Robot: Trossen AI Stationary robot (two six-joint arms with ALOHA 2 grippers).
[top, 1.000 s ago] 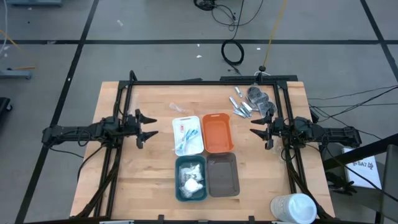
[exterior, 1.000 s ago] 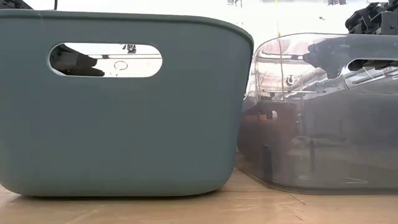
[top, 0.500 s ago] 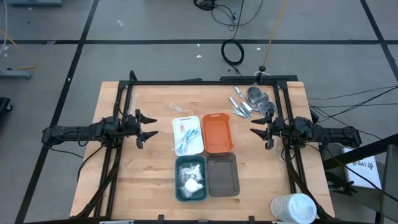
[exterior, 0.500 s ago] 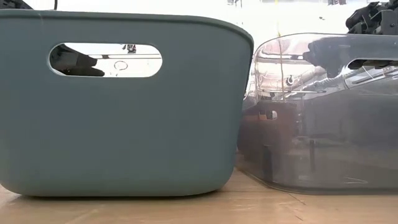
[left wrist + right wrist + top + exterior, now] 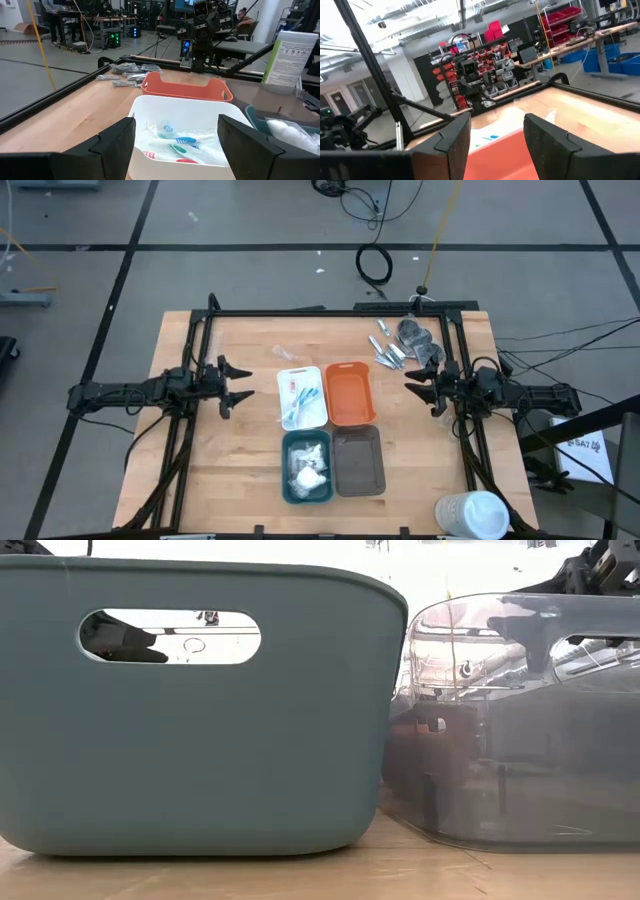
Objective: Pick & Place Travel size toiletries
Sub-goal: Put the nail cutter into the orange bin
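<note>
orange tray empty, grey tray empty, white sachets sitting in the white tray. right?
Not quite. The high view shows the white sachets in the teal tray, not the white tray, which holds pink and blue sticks. The orange tray and grey tray are empty, as you said.

Four rounded rectangular trays (image 5: 351,392) sit between the left tool (image 5: 237,383) and right tool (image 5: 420,390); silver metallic pieces (image 5: 388,352) lie beside the right tool.

table (image 5: 240,460): pale wood (matt) | orange tray (image 5: 349,392): smooth plastic | grey tray (image 5: 520,740): translucent, glossy
</note>
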